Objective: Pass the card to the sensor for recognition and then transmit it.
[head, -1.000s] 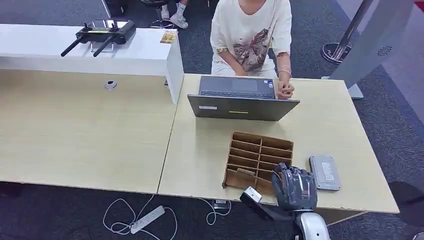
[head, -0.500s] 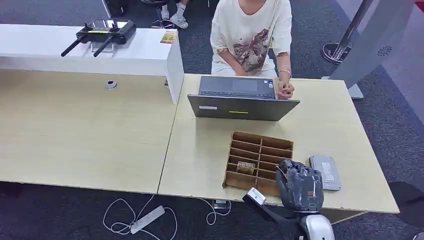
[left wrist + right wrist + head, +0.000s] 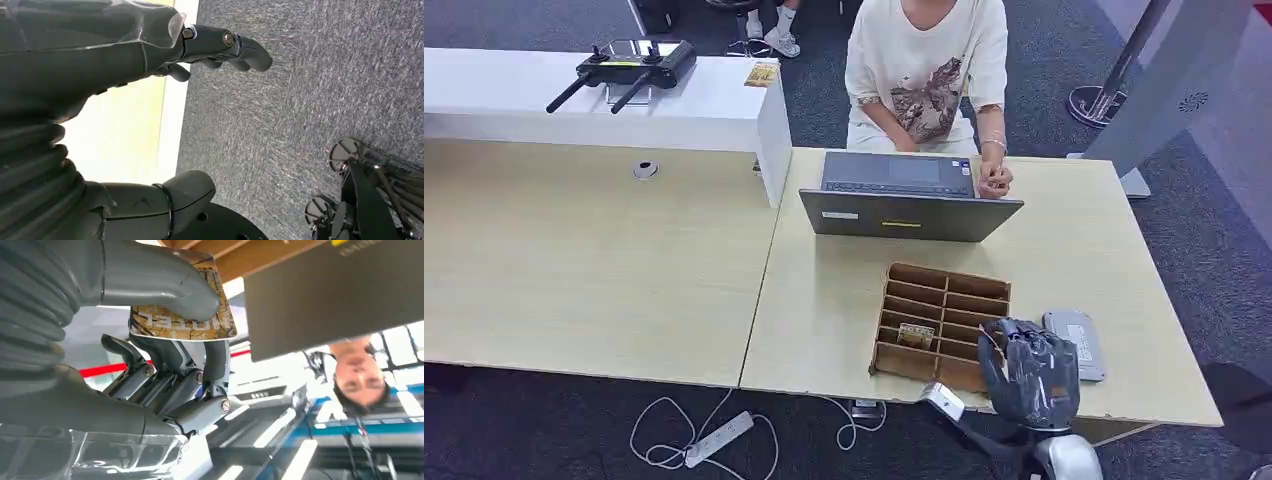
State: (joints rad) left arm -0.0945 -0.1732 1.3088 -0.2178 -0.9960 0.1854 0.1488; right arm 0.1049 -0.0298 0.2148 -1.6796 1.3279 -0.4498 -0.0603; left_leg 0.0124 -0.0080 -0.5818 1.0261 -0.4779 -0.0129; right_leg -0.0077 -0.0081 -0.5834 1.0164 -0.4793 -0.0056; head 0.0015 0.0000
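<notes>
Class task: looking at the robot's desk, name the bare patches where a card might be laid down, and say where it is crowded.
Bare wood lies left of the wooden organizer toward the desk seam, and between laptop and organizer. The far-right desk beyond the laptop is bare too. Crowded: the near-right corner, where the right hand with its card sits between organizer and grey sensor.

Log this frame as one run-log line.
phase: card pulled, heading to sensor | right hand: pinches card beside organizer | sensor: on table, untouched | left hand: hanging, holds nothing
</notes>
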